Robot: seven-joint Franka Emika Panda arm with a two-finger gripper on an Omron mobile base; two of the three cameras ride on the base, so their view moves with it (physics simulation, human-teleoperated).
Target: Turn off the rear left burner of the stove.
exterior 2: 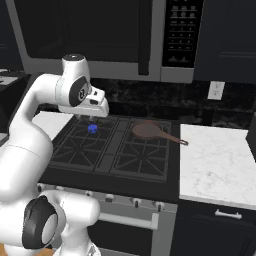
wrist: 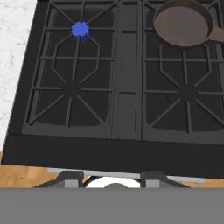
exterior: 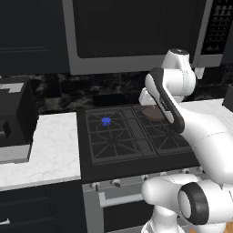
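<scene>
The stove [exterior: 136,136] stood between two white marble counters [exterior: 50,150], under a dark microwave [exterior 2: 100,40]. Its rear left burner [exterior: 106,121] was lit, a small blue flame at the middle of the far left grate, plain too in the right base view [exterior 2: 92,129] and in the hand view [wrist: 80,29]. A brown frying pan [exterior 2: 147,131] sat on the rear right burner, its handle pointing right toward the counter edge. A row of small silver knobs [exterior: 116,182] ran along the stove's front, above a silver bar handle [exterior: 120,199].

The arm reached up over the middle of the stove, with the hand held well above the grates. The gripper [wrist: 113,177] looked down on the cooktop from the near side; only the bases of its two fingers showed at the bottom of the hand view, set apart with nothing between them. How wide the pincer stood at its tips I could not tell. A black toaster [exterior: 13,118] stood on the left counter.
</scene>
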